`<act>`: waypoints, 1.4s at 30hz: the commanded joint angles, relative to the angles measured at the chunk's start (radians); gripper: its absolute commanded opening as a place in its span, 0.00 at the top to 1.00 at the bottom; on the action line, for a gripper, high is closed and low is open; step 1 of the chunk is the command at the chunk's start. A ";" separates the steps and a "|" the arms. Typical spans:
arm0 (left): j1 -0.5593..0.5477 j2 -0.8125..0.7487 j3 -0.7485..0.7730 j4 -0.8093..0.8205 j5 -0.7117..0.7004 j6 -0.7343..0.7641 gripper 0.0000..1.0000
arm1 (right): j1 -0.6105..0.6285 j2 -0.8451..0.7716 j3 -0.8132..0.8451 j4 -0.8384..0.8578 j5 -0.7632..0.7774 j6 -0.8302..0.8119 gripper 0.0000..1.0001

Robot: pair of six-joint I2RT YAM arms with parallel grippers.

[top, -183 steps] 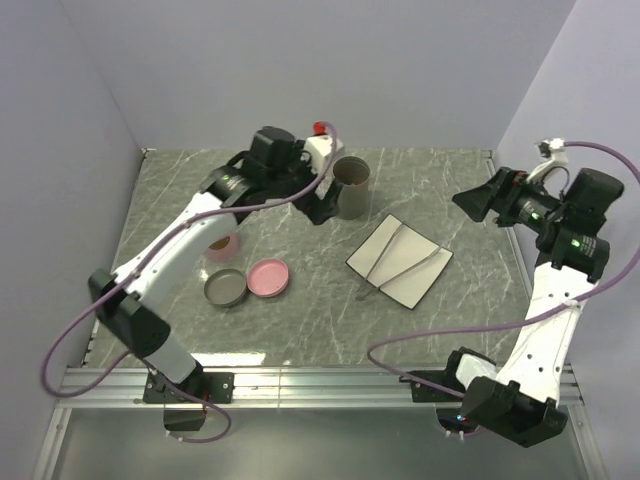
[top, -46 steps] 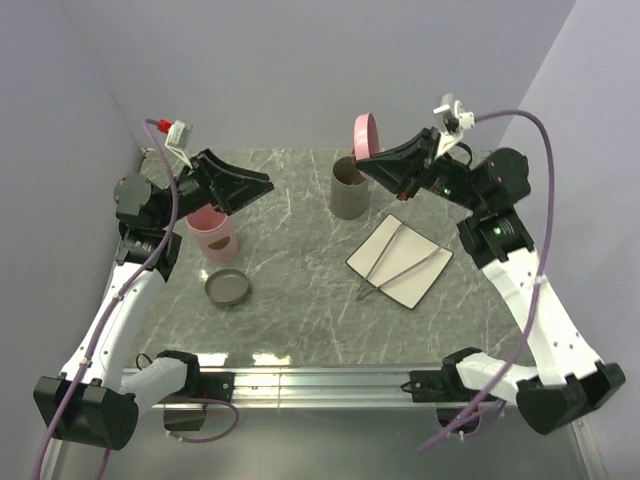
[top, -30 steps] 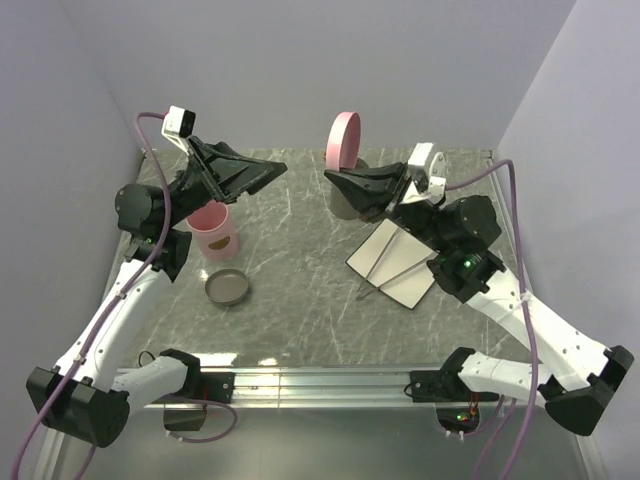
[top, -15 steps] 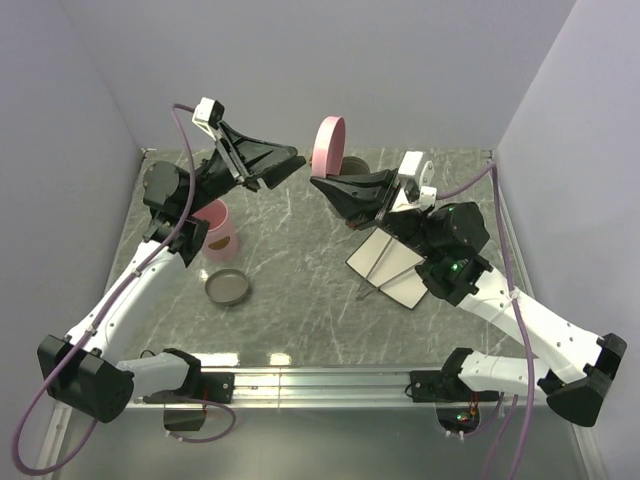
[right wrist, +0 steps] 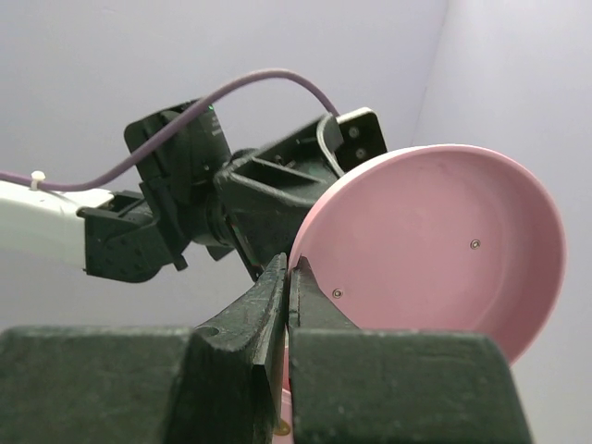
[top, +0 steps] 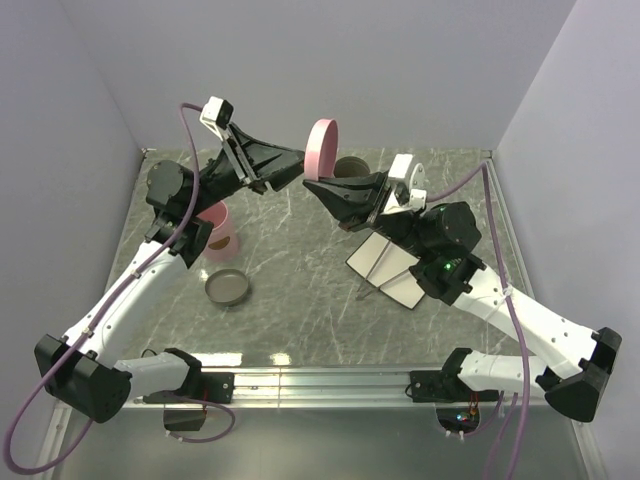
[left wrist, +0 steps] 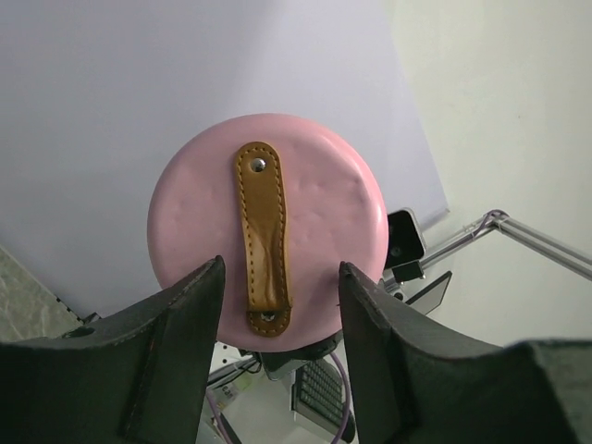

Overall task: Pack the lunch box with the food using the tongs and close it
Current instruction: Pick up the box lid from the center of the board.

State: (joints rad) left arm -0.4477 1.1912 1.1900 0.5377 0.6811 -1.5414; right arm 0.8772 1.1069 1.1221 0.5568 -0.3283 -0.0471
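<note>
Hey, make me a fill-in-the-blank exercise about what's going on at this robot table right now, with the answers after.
The right gripper is shut on the rim of a lid coloured ____.
The stitched strap across its top is ____.
The left gripper, jaws apart, faces the strapped side of the ____.
On the table, the pink cup stands near a shallow dish coloured ____.
Missing words: pink; brown; lid; grey.

No legible text (perhaps too small)
</note>
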 commanded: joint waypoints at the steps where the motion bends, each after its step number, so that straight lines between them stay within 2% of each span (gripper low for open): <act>1: -0.020 -0.002 0.034 0.005 -0.008 -0.016 0.43 | 0.022 0.005 0.036 0.066 0.006 -0.019 1.00; 11: -0.031 0.008 0.034 -0.007 -0.006 -0.045 0.71 | 0.032 0.016 0.045 0.060 0.008 -0.028 1.00; 12: -0.031 0.005 0.033 -0.007 -0.006 -0.045 0.80 | 0.034 0.016 0.044 0.058 0.012 -0.028 1.00; 15: -0.031 0.002 0.028 -0.007 -0.008 -0.048 0.97 | 0.032 0.013 0.044 0.046 0.021 -0.030 1.00; 16: -0.031 0.001 0.026 -0.007 -0.006 -0.043 0.99 | 0.032 0.013 0.044 0.043 0.023 -0.030 0.97; 18: -0.026 -0.002 0.023 -0.007 -0.003 -0.039 0.99 | 0.032 0.005 0.044 0.031 0.032 -0.031 0.92; 20: -0.022 -0.010 0.025 -0.010 -0.005 -0.026 0.99 | 0.032 0.001 0.044 0.016 0.043 -0.031 0.83; 24: 0.007 -0.018 0.020 -0.028 -0.008 -0.010 1.00 | 0.032 -0.016 0.036 -0.008 0.058 -0.043 0.75; 26: 0.029 -0.024 0.017 -0.036 -0.008 -0.002 1.00 | 0.032 -0.028 0.033 -0.020 0.064 -0.051 0.65; 29: 0.061 -0.033 0.013 -0.047 -0.009 0.012 1.00 | 0.031 -0.044 0.027 -0.047 0.081 -0.060 0.60; 30: 0.070 -0.033 0.011 -0.060 -0.008 0.030 1.00 | 0.032 -0.048 0.024 -0.051 0.093 -0.062 0.51; 32: 0.104 -0.045 0.011 -0.088 -0.005 0.062 1.00 | 0.032 -0.067 0.010 -0.069 0.106 -0.069 0.45; 35: 0.168 -0.071 0.014 -0.226 0.003 0.194 1.00 | 0.029 -0.091 -0.004 -0.125 0.161 -0.073 0.37; 37: 0.196 -0.074 0.048 -0.424 0.003 0.360 1.00 | 0.026 -0.093 0.028 -0.196 0.202 -0.066 0.31; 38: 0.231 -0.070 0.069 -0.473 0.017 0.407 1.00 | 0.016 -0.090 0.044 -0.283 0.202 -0.060 0.29; 40: 0.254 -0.065 0.100 -0.594 0.015 0.570 1.00 | -0.013 -0.085 0.068 -0.359 0.207 -0.044 0.18; 41: 0.273 -0.062 0.114 -0.701 -0.006 0.625 1.00 | -0.024 -0.084 0.082 -0.418 0.207 -0.037 0.16; 42: 0.276 -0.059 0.143 -0.747 -0.018 0.746 1.00 | -0.038 -0.082 0.090 -0.448 0.203 -0.028 0.13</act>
State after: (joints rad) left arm -0.1944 1.1439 1.2472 0.0429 0.6724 -1.1126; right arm 0.8749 1.0286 1.1564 0.2726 -0.1654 -0.0975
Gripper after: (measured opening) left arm 0.036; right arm 0.848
